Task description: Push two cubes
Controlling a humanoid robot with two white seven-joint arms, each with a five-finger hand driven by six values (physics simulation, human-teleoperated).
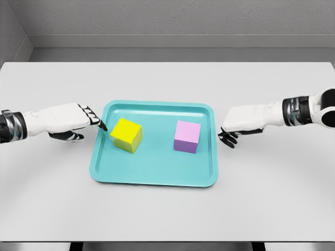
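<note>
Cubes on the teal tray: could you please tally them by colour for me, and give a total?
Yellow cube: 1
Purple cube: 1
Total: 2, both on the teal tray

the tray [157, 175] lies on the table [167, 214], between the left hand [73, 123] and the right hand [243, 123]; in it, one cube [126, 135] sits just beside the left hand's fingertips [101, 124]; the other cube [187, 136] sits nearer the right hand, apart from it
</note>
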